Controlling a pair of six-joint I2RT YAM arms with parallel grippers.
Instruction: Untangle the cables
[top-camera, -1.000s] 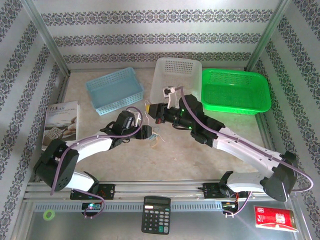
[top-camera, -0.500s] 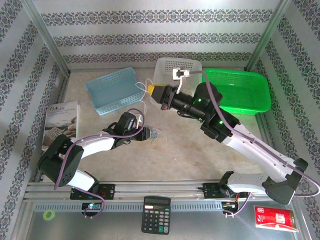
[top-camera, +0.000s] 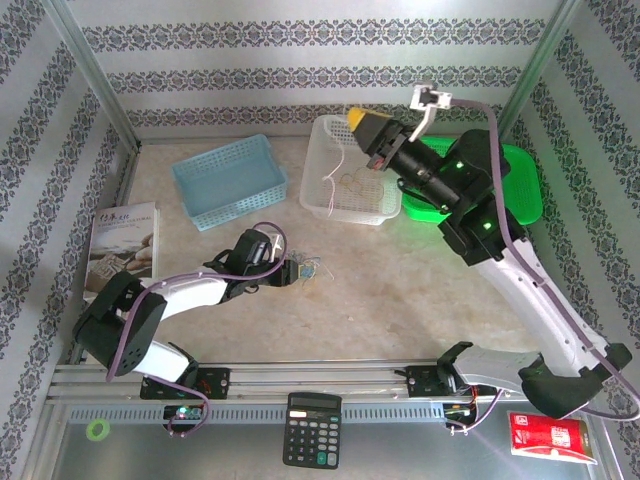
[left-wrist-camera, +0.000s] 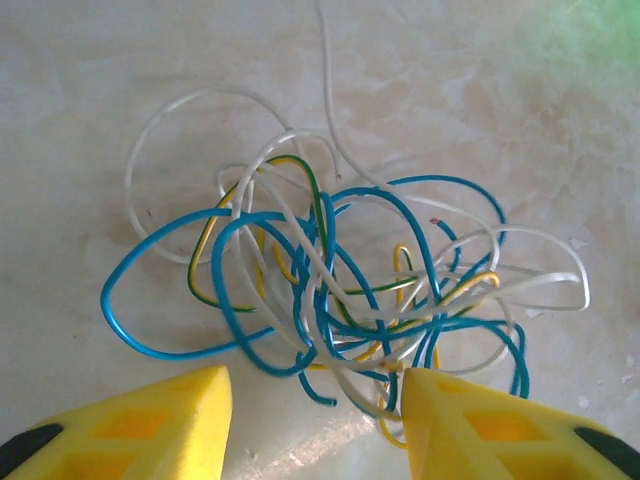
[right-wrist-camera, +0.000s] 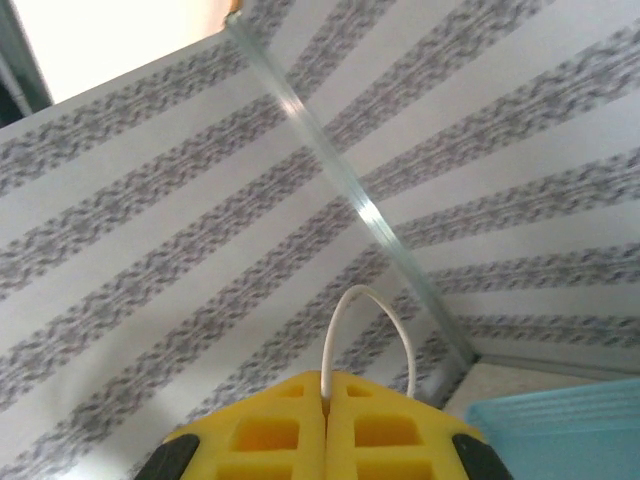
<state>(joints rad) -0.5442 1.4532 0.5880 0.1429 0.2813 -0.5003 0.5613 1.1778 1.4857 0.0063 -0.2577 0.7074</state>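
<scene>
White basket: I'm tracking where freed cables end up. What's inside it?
A thin pale cable loops over the floor of the white basket. One strand runs up to the right gripper, which is shut on it. The gripper's body covers the basket's far right corner.

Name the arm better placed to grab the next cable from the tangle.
Left. The left gripper, open, sits at the tangle; the right gripper is raised far off, shut on a white cable.

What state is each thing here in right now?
cable tangle: knotted, lying on the table.
white cable: pinched, held in the air.
left gripper: open, astride the tangle.
right gripper: shut on the white cable.
blue basket: upright, empty.
</scene>
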